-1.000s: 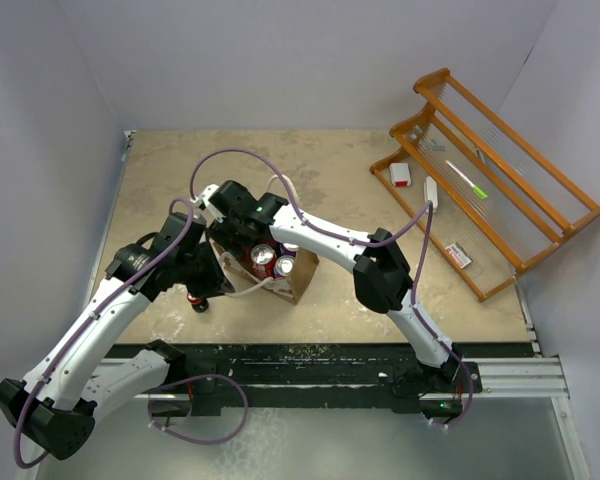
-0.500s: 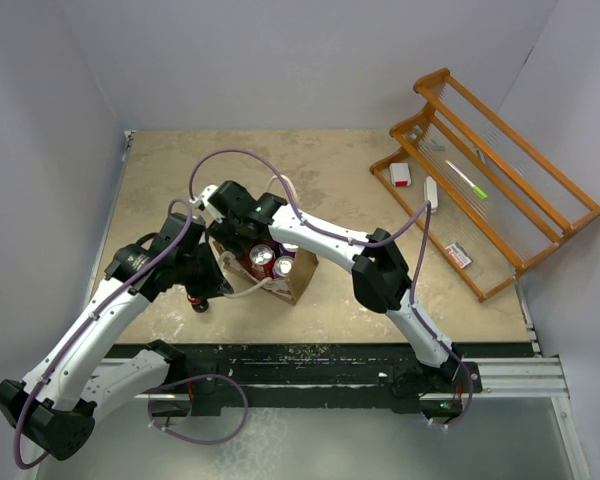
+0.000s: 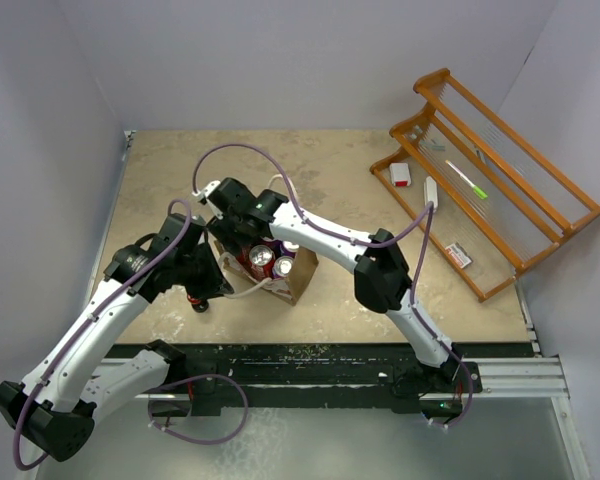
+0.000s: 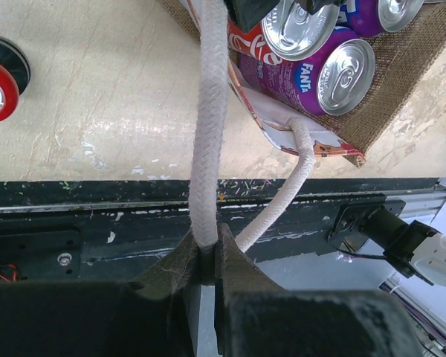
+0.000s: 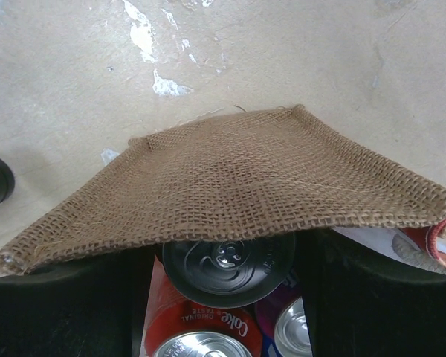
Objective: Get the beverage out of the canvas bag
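From above, the canvas bag [image 3: 298, 278] stands open left of centre on the table [image 3: 350, 180], with can tops showing inside. In the left wrist view, the left gripper [image 4: 207, 251] at bottom centre is clenched on the bag's white rope handle [image 4: 212, 126]; a purple Fanta can [image 4: 312, 74] sits in the bag at upper right. In the right wrist view, the right gripper [image 5: 228, 262] clamps a black-topped can [image 5: 228, 253] at bottom centre, just below the bag's burlap wall [image 5: 230, 178].
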Tool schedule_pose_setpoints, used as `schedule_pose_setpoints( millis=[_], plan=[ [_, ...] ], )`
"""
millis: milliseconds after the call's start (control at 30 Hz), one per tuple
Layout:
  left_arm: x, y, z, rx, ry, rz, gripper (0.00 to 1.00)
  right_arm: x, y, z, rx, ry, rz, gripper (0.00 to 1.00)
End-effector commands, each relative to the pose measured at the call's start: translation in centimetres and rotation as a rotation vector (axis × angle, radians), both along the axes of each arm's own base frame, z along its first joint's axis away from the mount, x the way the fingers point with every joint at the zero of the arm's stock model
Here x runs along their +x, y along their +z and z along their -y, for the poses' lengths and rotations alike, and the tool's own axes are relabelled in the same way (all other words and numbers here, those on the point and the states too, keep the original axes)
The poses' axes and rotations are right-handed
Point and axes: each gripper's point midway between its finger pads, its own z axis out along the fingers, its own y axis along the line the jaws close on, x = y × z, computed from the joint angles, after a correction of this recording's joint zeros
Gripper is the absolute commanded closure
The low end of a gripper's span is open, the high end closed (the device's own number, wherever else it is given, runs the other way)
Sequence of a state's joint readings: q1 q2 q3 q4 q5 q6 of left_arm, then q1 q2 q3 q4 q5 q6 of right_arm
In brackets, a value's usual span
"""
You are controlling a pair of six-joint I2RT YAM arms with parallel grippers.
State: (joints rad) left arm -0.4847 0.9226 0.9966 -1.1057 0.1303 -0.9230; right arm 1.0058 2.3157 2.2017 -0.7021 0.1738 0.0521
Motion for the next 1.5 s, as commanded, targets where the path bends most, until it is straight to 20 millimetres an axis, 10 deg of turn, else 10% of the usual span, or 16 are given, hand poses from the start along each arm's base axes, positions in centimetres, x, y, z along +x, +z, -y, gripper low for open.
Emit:
schedule_pose_setpoints(
  millis=[0,667,1233,1467],
  plan=[
    [0.0,0.3,0.1,-0.010,-0.013,0.012,1.00,0.6,10.3,-1.2,0.266,-0.098,0.080,0.95],
    [0.1,0.8,0.0,0.003,-0.041,0.021,1.00,2.7,17.6,3.7,0.554,-0.349,-0.044,1.00],
    [0.3,0.5,0.8,-0.031,-0.050,0.012,1.00,-1.3,22.5,9.3,0.774,-0.434,-0.135,1.00],
    [0.3,0.3,1.2,-0.043,-0.066,0.009,1.00,-3.9,20.2,14.5,0.755,-0.562,-0.123,1.00]
  ],
)
